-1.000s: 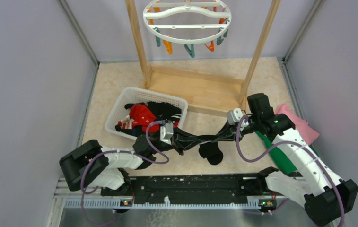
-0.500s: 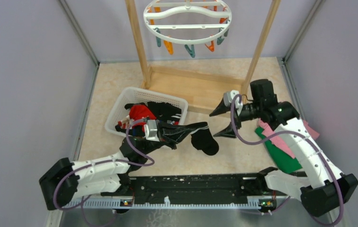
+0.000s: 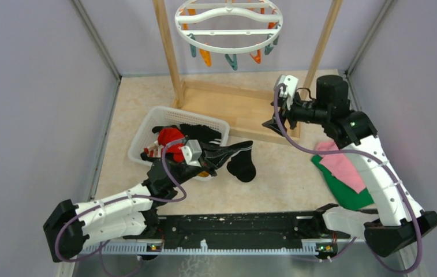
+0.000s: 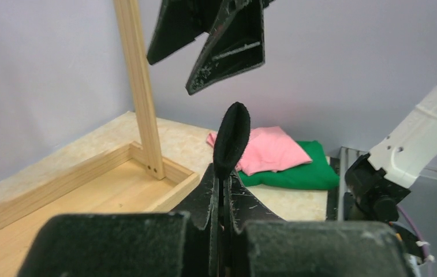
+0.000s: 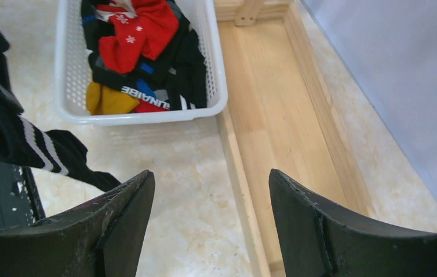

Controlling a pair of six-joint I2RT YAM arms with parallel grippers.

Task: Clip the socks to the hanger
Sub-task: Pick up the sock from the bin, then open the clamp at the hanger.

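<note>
My left gripper point(image 3: 211, 154) is shut on a black sock with white stripes point(image 3: 241, 163), which hangs just right of the basket. In the left wrist view the sock's black edge point(image 4: 231, 137) sticks up from the closed left gripper point(image 4: 223, 174). My right gripper point(image 3: 275, 120) is open and empty, raised beside the wooden rack's right post, apart from the sock. Its wrist view shows the wide-open right gripper point(image 5: 210, 186) above the floor and the striped sock point(image 5: 45, 151) at left. The white ring hanger point(image 3: 228, 26) with orange and teal pegs hangs at the top. More socks point(image 5: 146, 32) lie in the basket.
The white mesh basket point(image 3: 142, 132) stands left of centre. The wooden rack frame point(image 3: 242, 107) and its base board point(image 5: 268, 115) fill the back. Pink cloth point(image 3: 342, 166) and green cloth point(image 3: 350, 195) lie under the right arm. Walls close both sides.
The right gripper let go of the sock, opened, and lifted back toward the rack. The left arm pulled the sock leftward and back, nearer the basket.
</note>
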